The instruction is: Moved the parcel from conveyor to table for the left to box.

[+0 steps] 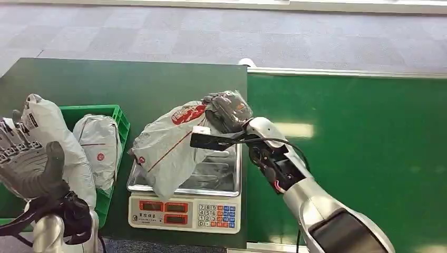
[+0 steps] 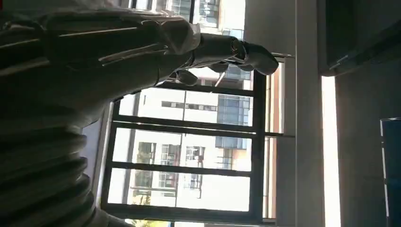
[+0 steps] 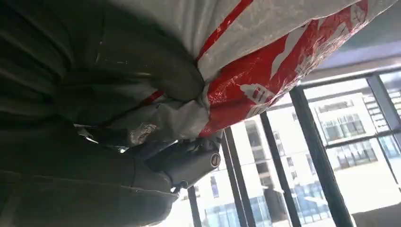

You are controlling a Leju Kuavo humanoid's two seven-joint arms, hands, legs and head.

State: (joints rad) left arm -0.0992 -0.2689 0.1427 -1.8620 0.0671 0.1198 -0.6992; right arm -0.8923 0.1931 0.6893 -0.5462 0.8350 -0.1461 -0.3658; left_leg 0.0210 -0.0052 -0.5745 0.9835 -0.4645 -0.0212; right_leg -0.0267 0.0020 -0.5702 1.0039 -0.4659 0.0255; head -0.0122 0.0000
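A grey parcel with a red logo (image 1: 168,147) hangs tilted over the pan of a scale (image 1: 184,211). My right hand (image 1: 226,110) grips its upper right corner. In the right wrist view the crumpled bag (image 3: 283,61) is bunched tightly against the hand (image 3: 184,161). My left hand (image 1: 26,163) is raised at the near left, its back toward me. Another grey parcel (image 1: 50,126) stands upright over the near-left part of a green crate (image 1: 118,113). The left wrist view has the fingers (image 2: 250,54) curled past wrinkled grey film.
One more grey parcel (image 1: 97,147) lies inside the crate. The scale stands on the dark green table (image 1: 132,79), at its right edge. The brighter green conveyor belt (image 1: 358,147) runs to the right. Grey carpet lies beyond.
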